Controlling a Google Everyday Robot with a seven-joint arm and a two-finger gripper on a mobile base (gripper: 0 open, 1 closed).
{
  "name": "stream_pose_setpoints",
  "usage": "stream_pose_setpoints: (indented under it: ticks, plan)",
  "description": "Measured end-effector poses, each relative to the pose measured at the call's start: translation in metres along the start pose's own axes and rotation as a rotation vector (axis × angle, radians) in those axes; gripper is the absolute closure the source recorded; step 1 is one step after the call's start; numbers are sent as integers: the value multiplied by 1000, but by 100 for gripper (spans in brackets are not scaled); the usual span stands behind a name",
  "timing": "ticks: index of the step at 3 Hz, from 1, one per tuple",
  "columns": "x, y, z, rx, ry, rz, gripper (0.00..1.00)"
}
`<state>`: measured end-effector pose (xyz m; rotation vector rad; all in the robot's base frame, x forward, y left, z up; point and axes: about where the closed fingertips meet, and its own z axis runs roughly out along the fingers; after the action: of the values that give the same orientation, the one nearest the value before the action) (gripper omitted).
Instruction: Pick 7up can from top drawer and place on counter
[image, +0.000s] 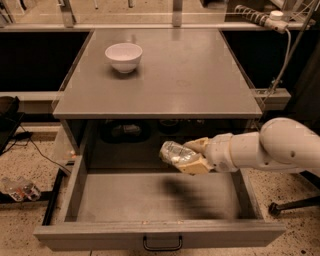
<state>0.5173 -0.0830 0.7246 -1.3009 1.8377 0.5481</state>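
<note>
Broad flat grey tabletop (200, 75): smooth, faintly glossy; small white round bowl (123, 56) on it, glossy glaze. Matt tan pincer (186, 156), above the matt grey box drawer (150, 233), clamps a shiny dented silvery metal can (171, 151).

I am reaching my white arm (280, 150) in from the right, with the forearm lying nearly level and pointing left. The gripper (189, 156) is hanging just right of centre in the near half of the scene, its tan fingers (195, 145) clamping the 7up can (174, 151).
</note>
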Motion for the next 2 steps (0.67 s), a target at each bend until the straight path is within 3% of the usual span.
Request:
stream_pose_setpoints:
  ticks: [2]
  plan:
    - [-60,-26,-90,71,11,-103,100]
